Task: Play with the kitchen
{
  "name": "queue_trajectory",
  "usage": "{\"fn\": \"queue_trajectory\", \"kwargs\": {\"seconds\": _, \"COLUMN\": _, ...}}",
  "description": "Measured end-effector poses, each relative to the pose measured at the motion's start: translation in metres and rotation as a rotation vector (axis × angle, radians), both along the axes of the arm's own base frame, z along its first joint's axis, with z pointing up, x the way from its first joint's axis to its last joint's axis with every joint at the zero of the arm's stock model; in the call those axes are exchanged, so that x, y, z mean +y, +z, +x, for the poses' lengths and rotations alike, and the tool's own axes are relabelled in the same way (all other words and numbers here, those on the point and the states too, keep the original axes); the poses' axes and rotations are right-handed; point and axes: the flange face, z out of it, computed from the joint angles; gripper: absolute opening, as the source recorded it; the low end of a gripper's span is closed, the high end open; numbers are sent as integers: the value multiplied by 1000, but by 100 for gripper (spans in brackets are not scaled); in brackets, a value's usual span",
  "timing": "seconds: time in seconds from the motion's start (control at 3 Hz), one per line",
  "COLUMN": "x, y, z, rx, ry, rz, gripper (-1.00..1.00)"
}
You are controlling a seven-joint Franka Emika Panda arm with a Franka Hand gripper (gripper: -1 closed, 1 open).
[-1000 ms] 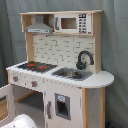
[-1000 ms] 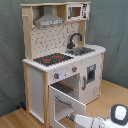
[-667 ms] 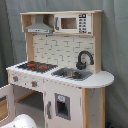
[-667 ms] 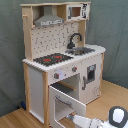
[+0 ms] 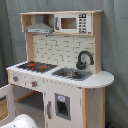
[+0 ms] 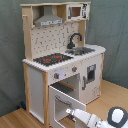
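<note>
Kitchen (image 6: 64,55) oven door (image 6: 62,105) is hanging open; arm (image 6: 100,120) is reaching beside it, gripper (image 6: 70,113) seemingly touching, grip unclear.

backdrop: grey-green curtain (image 6: 10,55) hangs behind the kitchen (image 6: 62,60) in both exterior views, soft vertical folds | floor: light wood boards (image 6: 117,95) beside and in front of the kitchen in the second exterior view | light: even, diffuse, no hard shadows | other furniture, windows: not visible
</note>
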Motion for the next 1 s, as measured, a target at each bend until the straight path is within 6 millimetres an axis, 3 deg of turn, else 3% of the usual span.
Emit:
{"fn": "queue_trajectory", "kwargs": {"seconds": 0.67, "x": -15, "y": -21, "z": 10, "rx": 11, "ry": -90, "rz": 160, "gripper": 100}}
{"fn": "queue_trajectory", "kwargs": {"seconds": 1.0, "x": -21, "y": -17, "z": 14, "rx": 3, "ry": -136, "rz": 258, "gripper": 100}}
